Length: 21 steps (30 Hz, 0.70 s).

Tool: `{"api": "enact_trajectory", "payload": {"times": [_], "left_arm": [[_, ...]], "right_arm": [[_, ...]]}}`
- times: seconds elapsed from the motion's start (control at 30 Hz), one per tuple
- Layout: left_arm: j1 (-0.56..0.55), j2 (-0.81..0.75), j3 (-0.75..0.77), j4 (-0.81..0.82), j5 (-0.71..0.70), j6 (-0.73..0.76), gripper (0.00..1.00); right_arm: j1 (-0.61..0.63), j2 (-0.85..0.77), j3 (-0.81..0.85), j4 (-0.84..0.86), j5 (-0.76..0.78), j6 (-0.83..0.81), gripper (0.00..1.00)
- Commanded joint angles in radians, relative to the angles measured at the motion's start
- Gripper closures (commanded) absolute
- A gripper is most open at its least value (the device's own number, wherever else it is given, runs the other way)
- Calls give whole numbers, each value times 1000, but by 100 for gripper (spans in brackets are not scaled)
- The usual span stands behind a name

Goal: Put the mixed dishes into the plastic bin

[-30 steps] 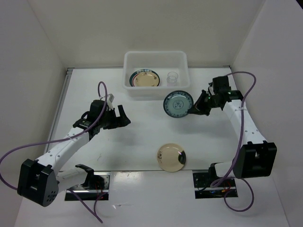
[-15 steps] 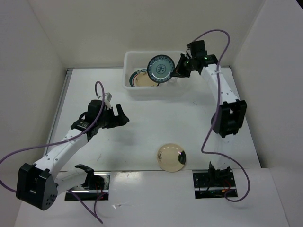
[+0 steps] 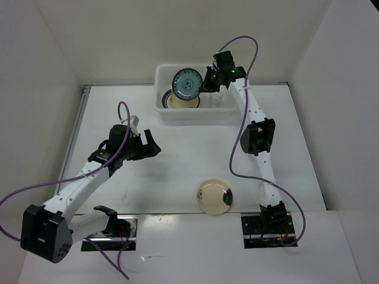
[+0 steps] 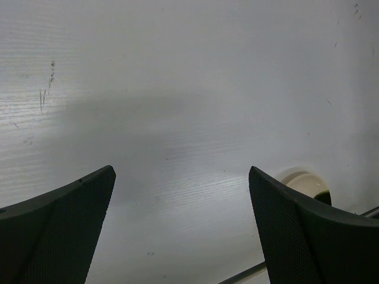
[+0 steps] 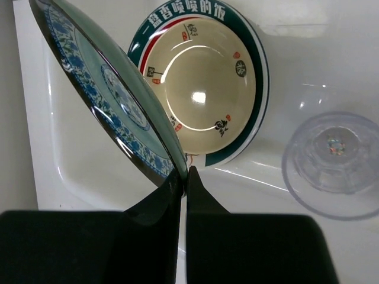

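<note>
Plastic bin (image 3: 177, 114) holds green-rimmed plate (image 5: 201, 89), glass cup (image 5: 334, 165); right fingers (image 5: 151, 219) pinch teal plate (image 5: 112, 100), left fingers (image 4: 59, 236) spread.

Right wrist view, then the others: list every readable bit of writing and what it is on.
"一盘香喷喷的饭": white characters on the rim of the green-rimmed plate; the second character is uncertain.
Small red and dark marks inside that plate: too small to read.
teal plate: pattern only, no text.
glass cup: no text.
cream plate: dark marks, too blurred to read.
</note>
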Motion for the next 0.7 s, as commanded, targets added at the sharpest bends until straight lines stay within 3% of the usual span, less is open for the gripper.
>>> {"api": "enact_trajectory", "payload": {"times": [0.0, 0.6, 0.67], "left_arm": [[5, -17, 17, 28, -11, -1, 0], [5, -17, 17, 18, -29, 8, 0], [5, -17, 17, 18, -29, 8, 0]], "right_arm": [[39, 52, 66, -9, 8, 1, 100], [78, 180, 104, 13, 157, 10, 100], [78, 190, 104, 0, 157, 10, 87]]}}
